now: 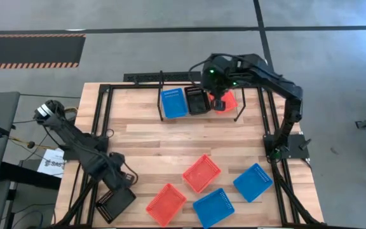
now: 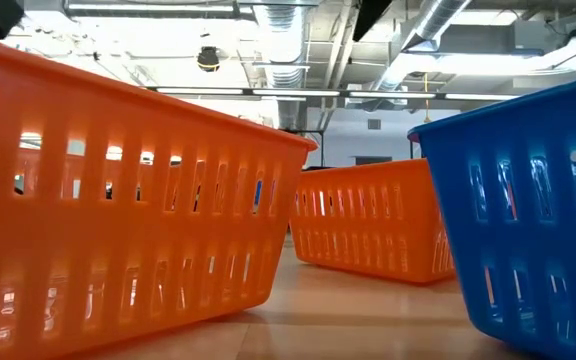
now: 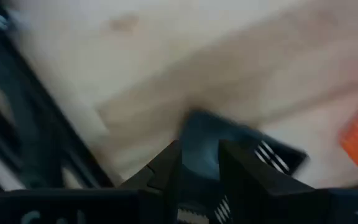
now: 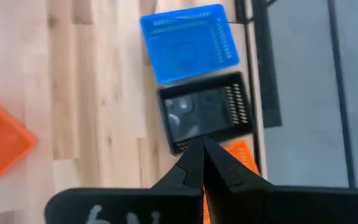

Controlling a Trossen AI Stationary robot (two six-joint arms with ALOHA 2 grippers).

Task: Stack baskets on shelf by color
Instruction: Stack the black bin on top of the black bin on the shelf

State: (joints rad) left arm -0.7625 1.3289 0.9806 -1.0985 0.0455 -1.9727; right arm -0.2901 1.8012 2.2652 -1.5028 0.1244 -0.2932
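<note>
Three baskets (image 1: 197, 102) side by side on the shelf (image 1: 146, 97).

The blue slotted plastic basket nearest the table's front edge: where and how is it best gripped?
Probably by one rim wall of the blue slotted plastic basket, coming straight down from above. It lies open side up, turned diagonally, with a red-orange basket close on one side, so the wall facing away from that basket looks freer.

Both arms are dark, near-black, built of chunky jointed segments. The right arm (image 1: 278, 89), rising from a black base plate at the right edge of the table (image 1: 157, 140), shows small green lights near its wrist above the table's far edge. The left arm (image 1: 81, 149), by the table's left edge, trails thin cables and ends in a black gripper. Each wrist housing carries faint white lettering behind tapered black fingers (image 4: 194, 165).
</note>
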